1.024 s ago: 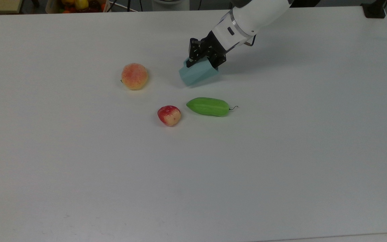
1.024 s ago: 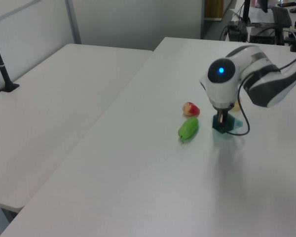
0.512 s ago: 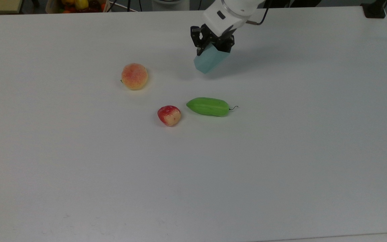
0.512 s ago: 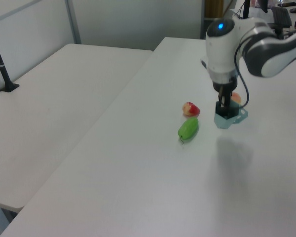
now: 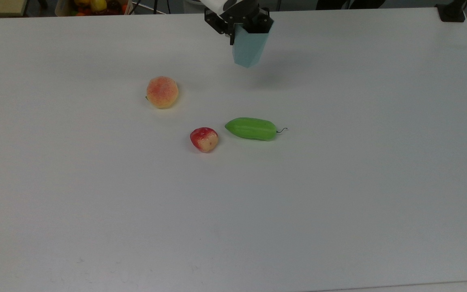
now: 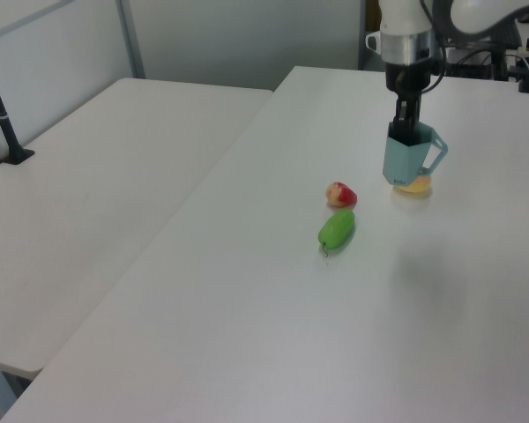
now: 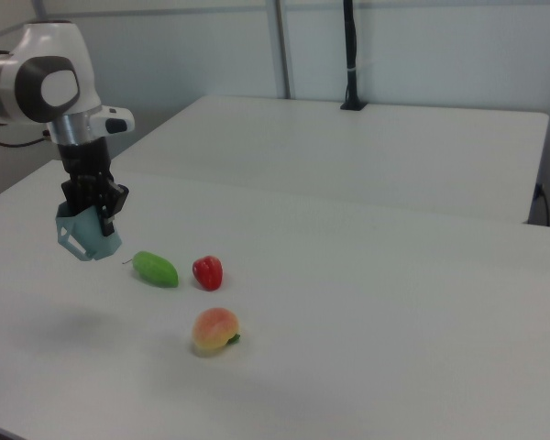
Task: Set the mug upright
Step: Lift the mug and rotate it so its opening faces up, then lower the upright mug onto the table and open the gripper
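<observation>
We had the claw (image 6: pixel 405 130) clamped on the mug's (image 6: pixel 408 160) rim, hanging upright above the desk (image 5: pixel 339 182); lowering it came next.

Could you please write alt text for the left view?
A robot gripper holds a pale blue mug upright in the air above a white table. On the table lie a green cucumber and a red fruit.

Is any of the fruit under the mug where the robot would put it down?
Nothing visible is. The gripper holds the mug upright in the air. In the top view the table below it is bare. The peach, the strawberry and the cucumber all lie off to the side.
</observation>
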### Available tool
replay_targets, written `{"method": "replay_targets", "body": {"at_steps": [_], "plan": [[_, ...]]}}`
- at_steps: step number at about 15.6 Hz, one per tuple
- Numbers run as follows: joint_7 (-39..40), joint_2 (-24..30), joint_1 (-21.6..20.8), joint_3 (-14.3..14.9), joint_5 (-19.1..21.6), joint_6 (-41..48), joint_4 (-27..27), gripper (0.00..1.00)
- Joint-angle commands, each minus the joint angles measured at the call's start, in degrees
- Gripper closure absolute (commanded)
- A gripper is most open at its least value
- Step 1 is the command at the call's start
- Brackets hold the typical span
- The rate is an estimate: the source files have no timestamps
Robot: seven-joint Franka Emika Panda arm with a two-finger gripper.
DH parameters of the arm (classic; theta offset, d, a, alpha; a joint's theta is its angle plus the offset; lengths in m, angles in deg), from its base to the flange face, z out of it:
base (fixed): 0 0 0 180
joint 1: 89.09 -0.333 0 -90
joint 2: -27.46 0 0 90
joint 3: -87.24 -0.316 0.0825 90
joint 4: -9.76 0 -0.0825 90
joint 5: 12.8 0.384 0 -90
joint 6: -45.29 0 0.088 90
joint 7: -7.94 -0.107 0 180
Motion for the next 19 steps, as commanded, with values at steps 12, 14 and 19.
{"method": "replay_targets", "body": {"at_steps": [12, 14, 19], "plan": [[14.0, -17.2, -4.9, 1.9, 7.7, -10.7, -2.1, 1.00], [14.0, -17.6, -5.1, 1.8, 6.4, -11.4, -2.1, 1.00], [14.0, -18.0, -5.7, 1.8, 5.1, -11.6, -2.0, 0.91]]}}
